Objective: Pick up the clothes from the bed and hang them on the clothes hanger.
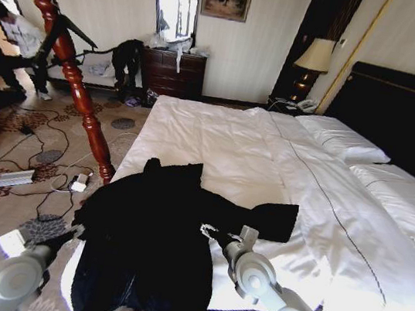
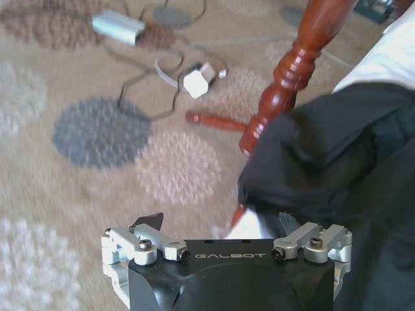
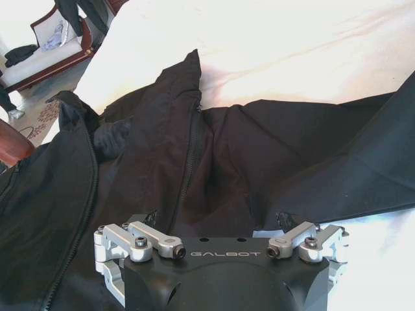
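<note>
Task barely begun. Black coat (image 1: 155,242) lies spread flat on the white duvet at the near corner of the bed (image 1: 270,157), collar away from the robot, one sleeve stretched out to the right, hem hanging off the near edge. Nothing lifted; nothing on the coat stand (image 1: 67,48).

Right gripper (image 1: 215,233) hovers at the right edge of the coat's body, just below the outstretched sleeve. In the right wrist view the jaws stand spread, fingertips close above the fabric just beside the zipper (image 3: 188,175), nothing between them. Contact with the cloth: cannot tell.

Left gripper (image 1: 75,233) sits off the bed's near left corner, beside the coat's hanging edge. Jaws likewise spread and empty, over carpet, with the coat's edge ahead and to one side.

Left to do, by my reading: grasp, lift clear, carry to the stand, hang on a peg.

Surroundings: stand's turned pole rises just ahead of the left gripper, its foot close to the coat's corner. Cables (image 2: 168,65) and a white power adapter (image 2: 196,82) litter the carpet beyond the foot — likely snag hazard for the base.
</note>
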`<state>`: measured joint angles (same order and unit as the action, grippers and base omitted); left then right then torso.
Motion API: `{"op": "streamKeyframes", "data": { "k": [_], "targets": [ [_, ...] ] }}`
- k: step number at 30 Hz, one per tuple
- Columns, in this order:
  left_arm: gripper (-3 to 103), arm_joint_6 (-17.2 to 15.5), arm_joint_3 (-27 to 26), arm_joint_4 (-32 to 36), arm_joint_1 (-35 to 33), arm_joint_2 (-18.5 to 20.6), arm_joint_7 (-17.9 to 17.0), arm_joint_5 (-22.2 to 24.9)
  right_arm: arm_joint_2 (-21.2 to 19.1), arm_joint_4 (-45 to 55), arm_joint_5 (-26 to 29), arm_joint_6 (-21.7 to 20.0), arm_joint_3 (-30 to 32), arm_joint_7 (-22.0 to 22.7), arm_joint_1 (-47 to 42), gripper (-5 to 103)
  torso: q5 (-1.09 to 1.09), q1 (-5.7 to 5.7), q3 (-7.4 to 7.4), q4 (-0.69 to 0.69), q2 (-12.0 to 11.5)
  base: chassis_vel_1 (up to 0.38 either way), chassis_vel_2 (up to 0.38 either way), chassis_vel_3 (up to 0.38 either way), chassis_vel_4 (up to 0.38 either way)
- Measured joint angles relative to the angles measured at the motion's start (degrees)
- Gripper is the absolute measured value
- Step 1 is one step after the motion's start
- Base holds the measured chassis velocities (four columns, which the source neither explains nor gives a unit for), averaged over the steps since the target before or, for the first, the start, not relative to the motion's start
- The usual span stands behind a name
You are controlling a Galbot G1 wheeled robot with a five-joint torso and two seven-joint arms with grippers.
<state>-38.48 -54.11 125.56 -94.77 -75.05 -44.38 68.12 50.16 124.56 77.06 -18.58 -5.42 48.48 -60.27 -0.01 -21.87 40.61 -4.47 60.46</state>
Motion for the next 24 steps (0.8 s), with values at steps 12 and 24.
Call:
{"op": "streamKeyframes", "data": {
  "k": [12,24],
  "targets": [
    [103,1.50,1.89,-4.36,5.20,-2.13,4.95,1.52,-0.12,0.05,-0.37,0.12,0.09,0.00,-0.62,100,0.01,0.00,0.01,-0.01,0.00,0.000,0.000,0.000,0.000],
    [67,2.96,2.96,-6.01,7.53,-3.34,5.94,-0.62,-0.88,0.60,-1.87,0.18,1.82,-0.21,-3.60,100,0.01,-0.01,0.01,0.00,0.00,0.000,0.000,0.000,0.000]
  ]
}}
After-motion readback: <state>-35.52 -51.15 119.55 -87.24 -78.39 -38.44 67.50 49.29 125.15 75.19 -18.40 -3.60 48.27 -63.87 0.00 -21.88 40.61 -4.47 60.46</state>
